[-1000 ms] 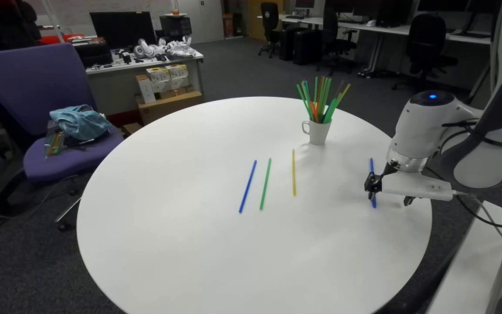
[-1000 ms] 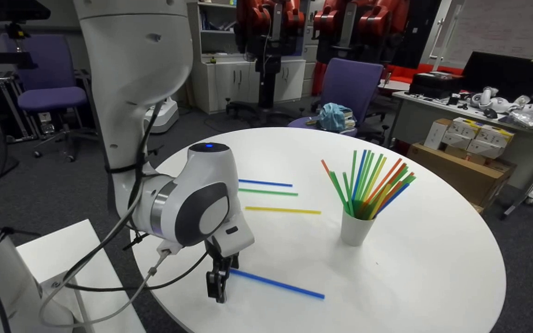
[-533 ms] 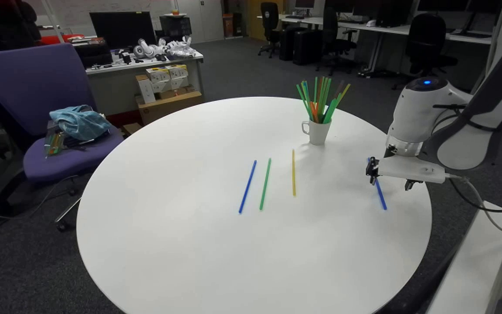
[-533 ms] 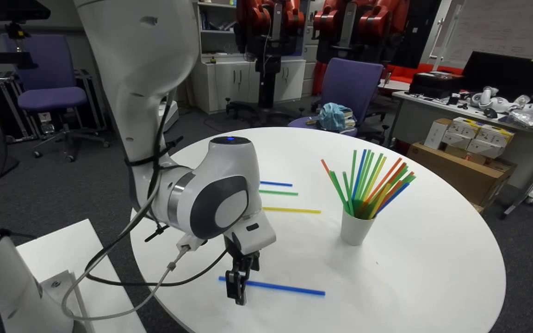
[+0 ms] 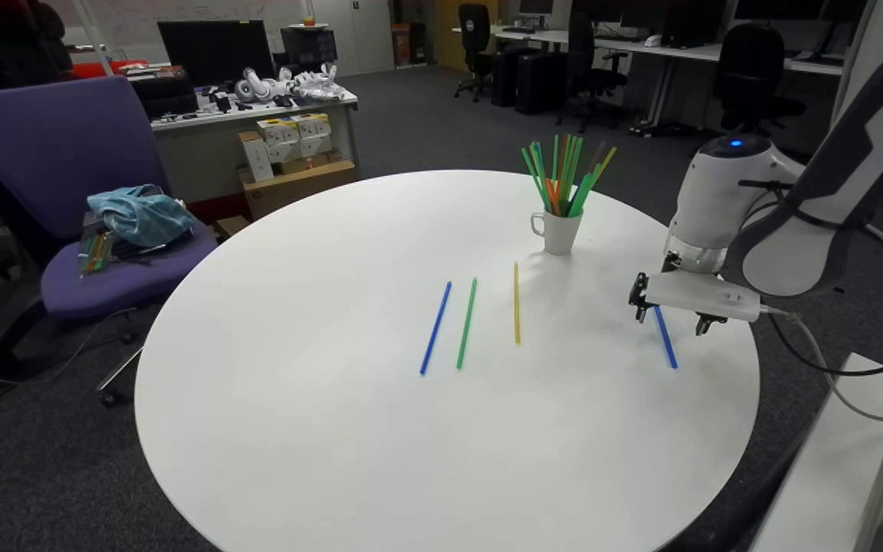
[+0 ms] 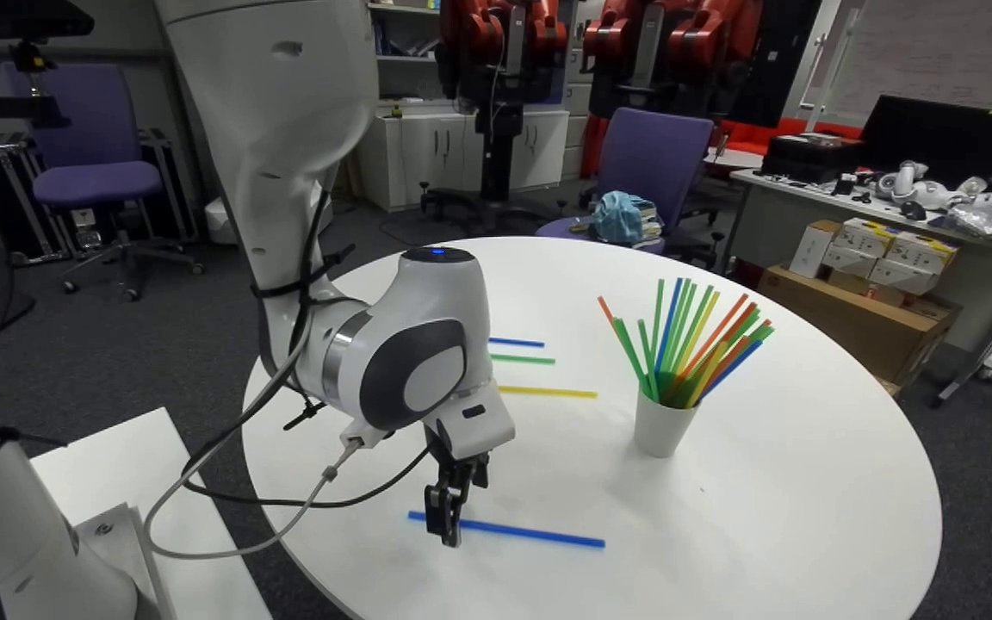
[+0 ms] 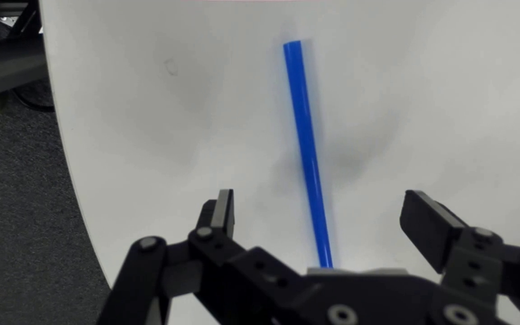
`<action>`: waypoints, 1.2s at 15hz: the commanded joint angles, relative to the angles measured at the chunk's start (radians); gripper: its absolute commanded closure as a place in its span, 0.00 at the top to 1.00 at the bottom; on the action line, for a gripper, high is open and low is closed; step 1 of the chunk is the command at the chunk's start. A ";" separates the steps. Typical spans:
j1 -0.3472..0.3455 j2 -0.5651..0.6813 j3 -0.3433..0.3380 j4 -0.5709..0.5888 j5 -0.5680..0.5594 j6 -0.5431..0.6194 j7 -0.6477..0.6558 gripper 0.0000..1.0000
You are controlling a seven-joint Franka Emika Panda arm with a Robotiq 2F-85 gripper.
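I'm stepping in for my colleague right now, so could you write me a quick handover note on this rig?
The gripper: open, empty, above a blue straw that runs between its parted jaws in the wrist view.
Where things are: a second blue straw, a green straw and a yellow straw lie apart on the round white table; the white mug stands upright there.
Done: a bunch of coloured straws stands in the mug.
Left: four straws on the table lie outside the mug; none is gripped.

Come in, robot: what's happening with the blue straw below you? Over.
Gripper open, holding nothing. Blue straw flat on table, below the fingers. White mug stands apart, seemingly no obstacle.
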 commanded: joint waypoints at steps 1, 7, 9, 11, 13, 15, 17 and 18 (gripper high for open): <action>-0.038 0.000 0.042 0.009 0.039 -0.026 -0.033 1.00; -0.060 0.015 0.062 0.009 0.041 -0.045 -0.042 1.00; -0.068 0.023 0.065 0.010 0.040 -0.047 -0.041 1.00; -0.073 0.028 0.066 0.010 0.038 -0.047 -0.039 1.00; -0.078 0.032 0.067 0.009 0.035 -0.040 -0.038 0.74; -0.083 0.036 0.070 0.009 0.035 -0.039 -0.037 0.60; -0.089 0.035 0.074 0.010 0.035 -0.037 -0.037 0.42; -0.091 0.034 0.074 0.010 0.034 -0.037 -0.037 0.36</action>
